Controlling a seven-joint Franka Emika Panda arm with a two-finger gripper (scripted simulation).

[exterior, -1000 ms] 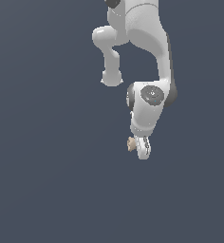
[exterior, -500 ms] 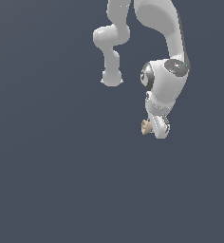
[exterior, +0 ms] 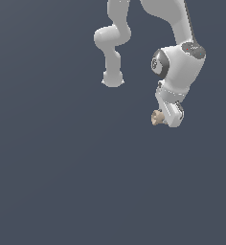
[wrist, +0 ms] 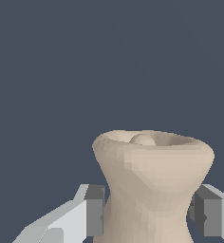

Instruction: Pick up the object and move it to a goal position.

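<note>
So in the exterior view the white Panda arm point(exterior: 175, 28) is coming down from the top edge, bending at a chunky joint, and its wrist is pointing downward over on the exterior view's right. A second white segment point(exterior: 112, 48) is hanging near the top middle, ending in a rounded cap. The gripper point(exterior: 168, 117) is sitting at the very bottom of the arm, and a small tan spool-shaped object point(exterior: 156, 117) is sticking out of it toward the exterior view's left. Everything is floating against a plain slate-grey background point(exterior: 52, 182), so I can't tell how high off any surface the piece is.

The wrist view is showing the grip much better. The spool-shaped object point(wrist: 152, 185) is filling the lower middle of the picture, with its flared end facing away from the camera, a little rounded bump poking up in the shallow dish of that end, and its narrow waist sitting right between the fingers. One grey finger pad point(wrist: 95, 211) is pressing against one side of the waist, and the other pad point(wrist: 208, 211) is sitting at the opposite side, though the flared end is partly covering it. So the jaws are closed down partway, pinching the piece at its thin middle. Behind it there's only the same flat grey.
</note>
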